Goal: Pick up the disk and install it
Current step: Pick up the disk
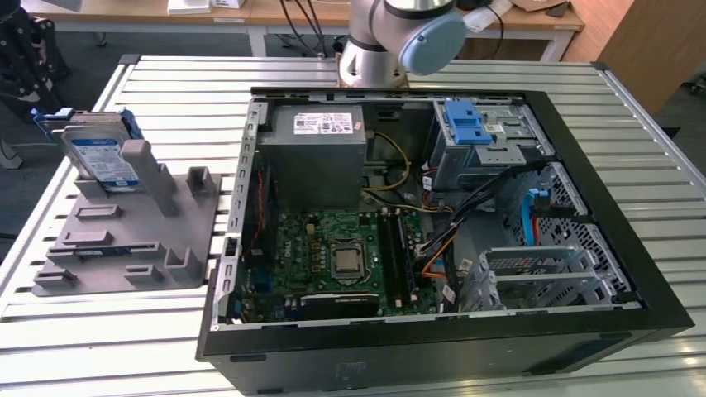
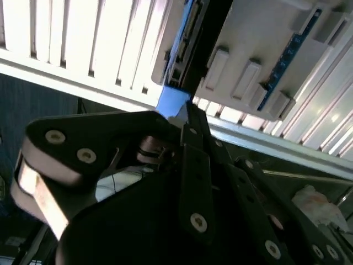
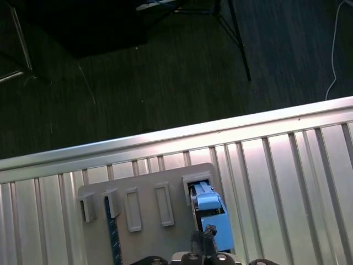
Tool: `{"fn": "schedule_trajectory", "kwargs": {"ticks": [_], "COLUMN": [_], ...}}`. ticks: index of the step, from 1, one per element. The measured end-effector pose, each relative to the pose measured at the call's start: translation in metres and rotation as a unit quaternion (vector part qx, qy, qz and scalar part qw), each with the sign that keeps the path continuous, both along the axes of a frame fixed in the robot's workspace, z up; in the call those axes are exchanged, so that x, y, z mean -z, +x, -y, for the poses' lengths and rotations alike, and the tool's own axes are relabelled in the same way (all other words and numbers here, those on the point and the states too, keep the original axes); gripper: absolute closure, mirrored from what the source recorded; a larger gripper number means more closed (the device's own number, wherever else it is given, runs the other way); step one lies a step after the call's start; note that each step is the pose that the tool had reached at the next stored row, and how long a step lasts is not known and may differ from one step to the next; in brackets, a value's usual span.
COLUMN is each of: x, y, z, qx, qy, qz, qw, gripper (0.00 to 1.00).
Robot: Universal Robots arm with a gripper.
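one long slatted metal table [image 1: 144,91] takes up most of the room i'm looking at, and the open computer case [image 1: 441,364] lies flat on it, innards up. the arm [image 1: 386,41] rises from behind the case at the far edge. beside the case, toward the exterior view's left, sits a grey holder block [image 1: 121,240] with slots and posts.

the disk [image 1: 97,157] stands in the far end of that block, on its edge, labelled face out and long axis pointing up, blue rails along its sides. it is well apart from the drive cage [image 1: 474,124] with the blue latch, which sits inside the case at the far corner, so nothing has been installed yet.

in the second wrist view the gripper [image 2: 174,124] points down at the block, and a blue rail end [image 2: 172,102] lies just past its tip. in the first wrist view that blue end [image 3: 208,212] sits right in line with the tool. i'd judge the disk lies straight ahead of the gripper, along its own axis, narrow top edge facing it.

whether the gripper is released or clenched, or touching the rail at all, i can't tell.
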State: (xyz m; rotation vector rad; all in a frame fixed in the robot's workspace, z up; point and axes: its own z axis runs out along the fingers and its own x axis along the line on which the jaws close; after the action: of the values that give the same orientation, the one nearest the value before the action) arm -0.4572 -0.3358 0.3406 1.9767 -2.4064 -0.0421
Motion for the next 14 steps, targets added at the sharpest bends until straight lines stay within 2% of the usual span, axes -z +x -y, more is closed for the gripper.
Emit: {"fn": "schedule_trajectory", "kwargs": {"ticks": [1,2,3,4,7,9,10,11,12,13,14], "x": [0.0000,0.0000,0.0001,0.0002,0.0011,0.0015,0.0016,0.0018,0.0021,0.0025,0.0030], "y": [0.0000,-0.0001,-0.0001,-0.0001,-0.0007,-0.0026,-0.0035,-0.0042,-0.0047,-0.0047,-0.0047], "z": [-0.0029,-0.0048,-0.0058,-0.0067,-0.0072,-0.0071,-0.0070,-0.0069,-0.0069,-0.0069,-0.0068], "qx": [-0.001,-0.002,-0.004,-0.008,-0.016,-0.017,-0.018,-0.019,-0.019,-0.020,-0.020], "qy": [0.0000,0.0000,0.0000,0.0000,0.0000,-0.0001,-0.0001,-0.0002,-0.0003,-0.0002,-0.0002], "qz": [-0.0001,-0.0001,0.0000,0.0000,0.0010,0.0048,0.0074,0.0103,0.0130,0.0143,0.0146], "qw": [1.0000,1.0000,1.0000,1.0000,0.9999,0.9998,0.9998,0.9998,0.9997,0.9997,0.9997], "gripper": [0.89,0.83,0.83,0.76,0.76,0.75,0.69,0.69,0.64,0.58,0.58]}}
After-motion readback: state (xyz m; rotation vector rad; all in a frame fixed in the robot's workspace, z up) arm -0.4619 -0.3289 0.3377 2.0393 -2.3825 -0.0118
